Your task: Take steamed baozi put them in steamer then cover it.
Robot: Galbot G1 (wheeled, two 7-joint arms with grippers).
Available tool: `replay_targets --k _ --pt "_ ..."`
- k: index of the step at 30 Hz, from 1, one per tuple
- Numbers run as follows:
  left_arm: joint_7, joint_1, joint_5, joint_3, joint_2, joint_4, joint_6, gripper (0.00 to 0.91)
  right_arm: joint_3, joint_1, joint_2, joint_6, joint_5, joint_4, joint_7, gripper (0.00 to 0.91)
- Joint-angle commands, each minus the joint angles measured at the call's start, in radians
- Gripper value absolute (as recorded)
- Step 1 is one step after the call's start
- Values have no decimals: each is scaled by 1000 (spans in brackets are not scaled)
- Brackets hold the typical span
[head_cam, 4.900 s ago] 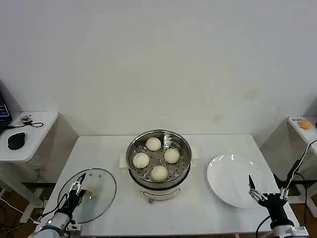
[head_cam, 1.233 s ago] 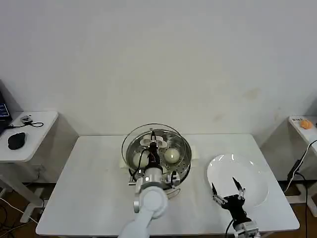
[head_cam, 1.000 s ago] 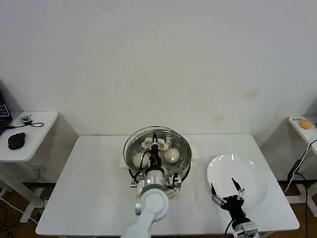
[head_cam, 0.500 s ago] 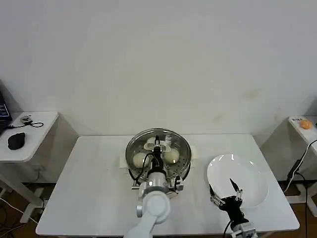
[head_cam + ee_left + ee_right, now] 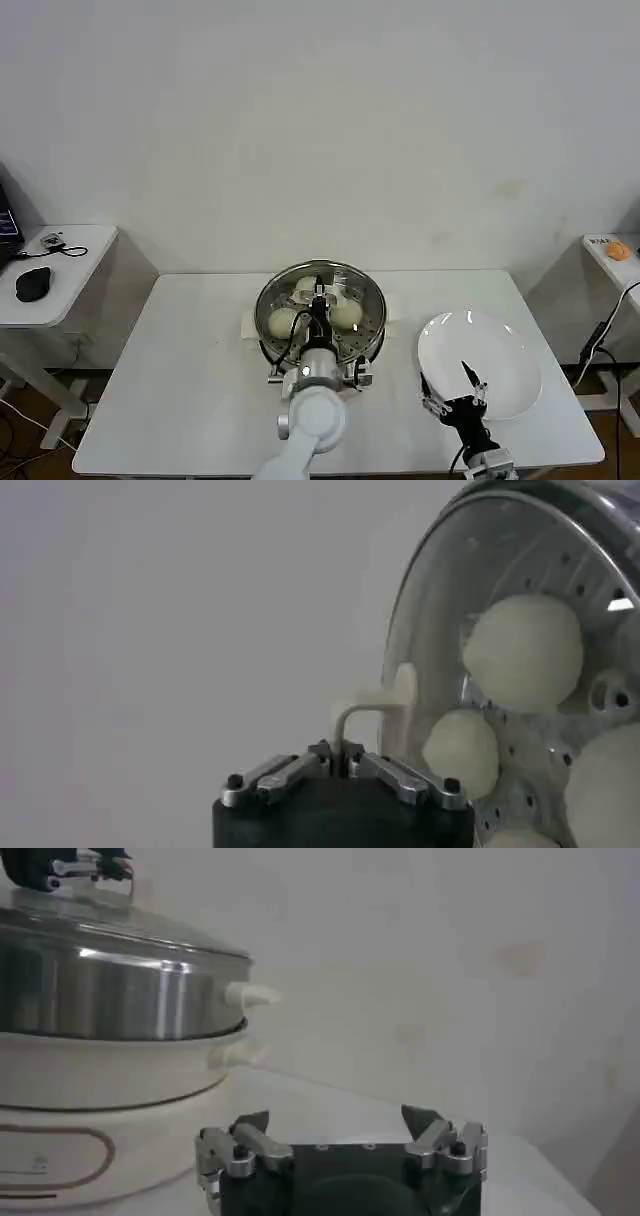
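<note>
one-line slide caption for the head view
Left gripper holds the lid on the steamer over the baozi; right gripper open by the plate.

A white counter (image 5: 190, 360) stands against a pale wall. The steamer (image 5: 320, 345) sits on it at the middle, its white base resting on the counter top. To the right of the steamer, a little apart, lies a flat white plate (image 5: 500, 350). Left of the steamer the counter top is bare.
</note>
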State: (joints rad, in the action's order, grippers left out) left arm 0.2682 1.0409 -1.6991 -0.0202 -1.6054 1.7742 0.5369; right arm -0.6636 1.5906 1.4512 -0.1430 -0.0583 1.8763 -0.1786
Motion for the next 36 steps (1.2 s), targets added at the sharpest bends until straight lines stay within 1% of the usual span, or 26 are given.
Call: replay_targets --k 1,17,18,19,26,32,36 --pt "-1 -3 4 -2 -1 -6 0 0 2 0 2 -1 -3 -2 0 907" --pt "1 -8 14 -1 -2 -18 -1 0 9 2 3 -3 -6 -2 -3 907" --pt "-2 -7 16 -1 -2 -16 -1 71 10 2 3 -3 -5 -2 -3 907" --pt "-1 -7 18 -1 -2 -15 -1 907 10 2 3 -3 -5 -2 -3 907" --pt "-4 5 22 -1 1 7 -1 907 12 4 2 -4 -7 -3 -5 907" --pt "-1 35 23 -5 7 66 -6 907 12 7 -3 -4 -6 -1 -5 907" --pt "3 57 30 -10 37 115 -9 907 13 7 -3 -4 -5 -1 -4 907"
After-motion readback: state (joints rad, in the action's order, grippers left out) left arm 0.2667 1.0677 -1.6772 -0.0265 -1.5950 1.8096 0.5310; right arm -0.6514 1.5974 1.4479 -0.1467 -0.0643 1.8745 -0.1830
